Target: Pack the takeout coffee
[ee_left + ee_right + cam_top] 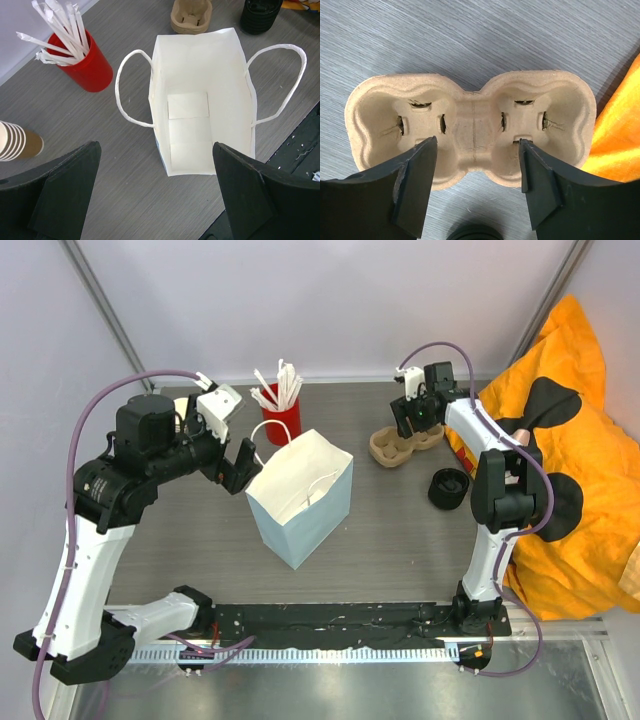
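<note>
The small tan kraft paper cup with a rolled white rim [20, 144] stands on the grey table at the far left, cut by the left edge of the left wrist view. Several white rims show one inside another at its mouth. Its long axis looks upright, mouth up, though the frame edge crops too much of it to be sure.

The left claw [235, 468] hangs with its fingers spread wide and nothing between them. It points down over the near edge of the open white paper bag with twisted handles [200, 60], not at the cup. In the top view the cup lies at about 10 to 11 o'clock from this claw, behind its wrist, which hides most of it. The red plastic cup of white wrapped sticks [90, 67] is at roughly 1 o'clock from the claw.

The right claw [477, 142] is also wide open and empty. It straddles the middle of the moulded brown cardboard two-cup carrier [472, 125], far across the table at about 3 o'clock from the bag.

The left arm is therefore much the nearer. I judge the packing has not begun, as the bag's floor is bare. The next move would have the right claw close on the cardboard carrier.
</note>
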Motion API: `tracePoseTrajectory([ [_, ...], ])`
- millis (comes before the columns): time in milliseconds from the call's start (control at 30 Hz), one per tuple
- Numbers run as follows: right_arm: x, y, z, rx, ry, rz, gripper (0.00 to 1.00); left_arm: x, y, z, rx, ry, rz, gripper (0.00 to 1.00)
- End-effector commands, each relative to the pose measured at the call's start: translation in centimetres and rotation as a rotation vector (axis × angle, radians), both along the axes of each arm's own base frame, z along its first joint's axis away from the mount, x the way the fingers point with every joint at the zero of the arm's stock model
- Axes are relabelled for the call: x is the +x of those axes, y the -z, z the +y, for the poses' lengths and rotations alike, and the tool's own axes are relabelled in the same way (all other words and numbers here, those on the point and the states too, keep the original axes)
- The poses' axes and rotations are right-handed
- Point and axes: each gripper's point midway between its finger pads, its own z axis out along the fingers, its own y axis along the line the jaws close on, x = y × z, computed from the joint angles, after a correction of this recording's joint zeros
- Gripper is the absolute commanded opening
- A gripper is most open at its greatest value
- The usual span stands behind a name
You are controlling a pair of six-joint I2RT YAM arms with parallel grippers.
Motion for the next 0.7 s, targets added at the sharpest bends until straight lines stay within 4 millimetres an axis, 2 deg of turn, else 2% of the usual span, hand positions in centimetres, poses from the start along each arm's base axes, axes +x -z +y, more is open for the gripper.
tracePoseTrajectory([
  [0,0.4,-0.1,0.4,0.010,-0.013,-0.009,0.71,-0.2,-0.7,-0.1,-0.024,0.009,-0.020,1.00],
  [300,0.0,2.3,0.6,0.000,-0.015,0.031,0.61,-0.2,-0.5,-0.1,-0.027,0.008,-0.013,1.00],
  [667,0.1,2.0,0.6,-0.002,-0.017,0.014,0.49,-0.1,-0.3,-0.1,-0.025,0.006,-0.012,1.00],
])
